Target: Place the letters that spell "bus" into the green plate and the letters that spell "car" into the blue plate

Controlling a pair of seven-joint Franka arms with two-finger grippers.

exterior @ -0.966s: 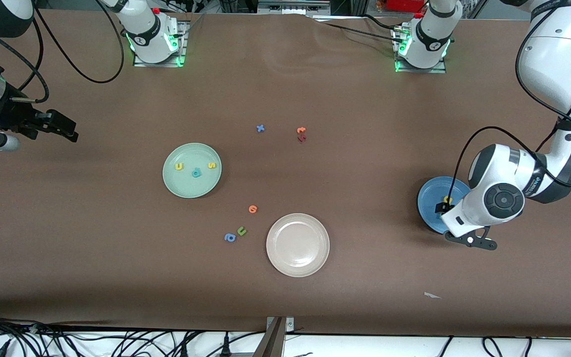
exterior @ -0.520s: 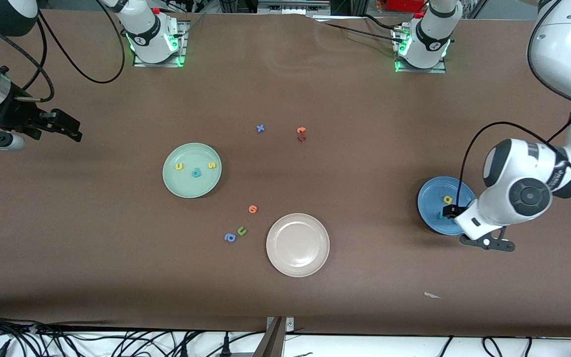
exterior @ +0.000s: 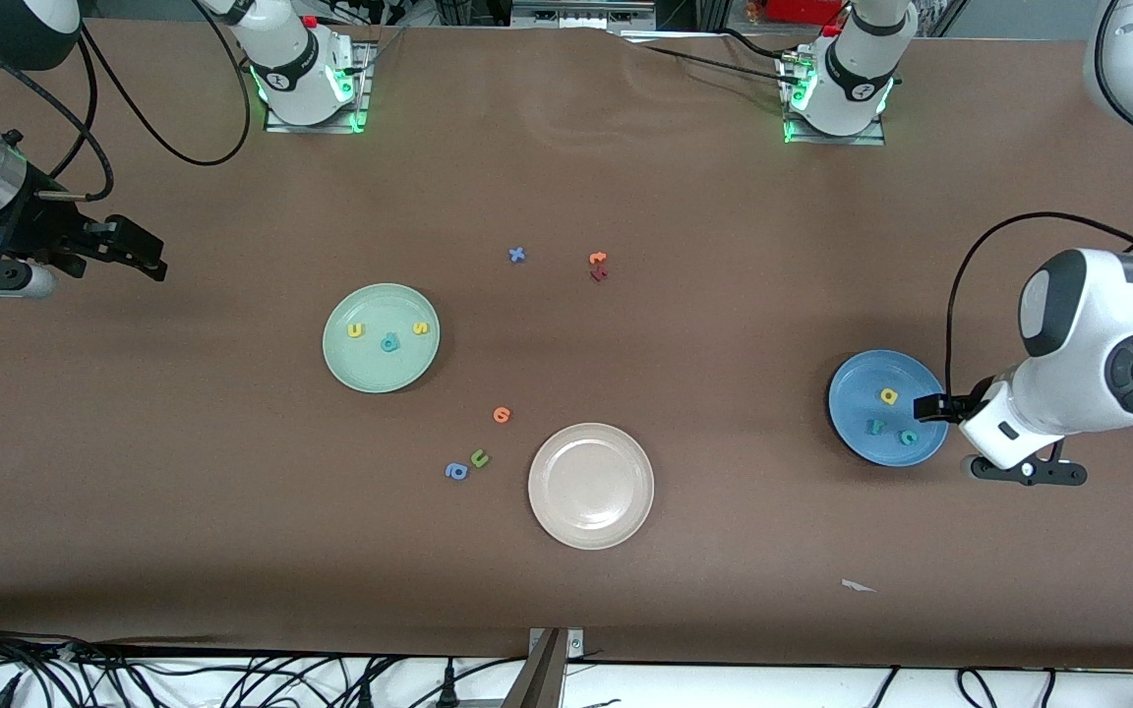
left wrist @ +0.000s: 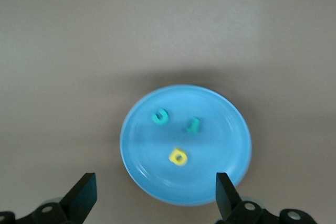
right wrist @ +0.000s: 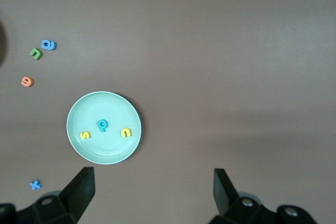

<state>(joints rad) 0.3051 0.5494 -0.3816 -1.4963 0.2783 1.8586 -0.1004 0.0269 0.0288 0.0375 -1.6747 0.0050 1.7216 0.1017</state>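
- Left hand (exterior: 930, 407): released, empty, withdrawn to the blue plate (exterior: 852, 379) rim at the left arm's end; it was over the plate a second ago, so the last letter looks delivered.
- Right hand (exterior: 139, 258): released, waiting well apart from the green plate (exterior: 340, 366).
- Blue plate holds teal "c" (exterior: 909, 437), yellow "a" (exterior: 888, 395), teal "r" (exterior: 876, 427).
- Green plate holds teal "b" (exterior: 389, 342), yellow "u" (exterior: 355, 330), yellow "s" (exterior: 420, 328).
- Cream plate (exterior: 566, 521), on the tabletop: empty.

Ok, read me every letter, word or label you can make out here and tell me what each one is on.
"u", "b", "s": foam letters u, b, s in the green plate.
"a", "r", "c": foam letters a, r, c in the blue plate.
"x": blue letter on the table.
"u": green letter on the table.
The remaining loose letters are too small to read reliably. No printed words or labels are legible.
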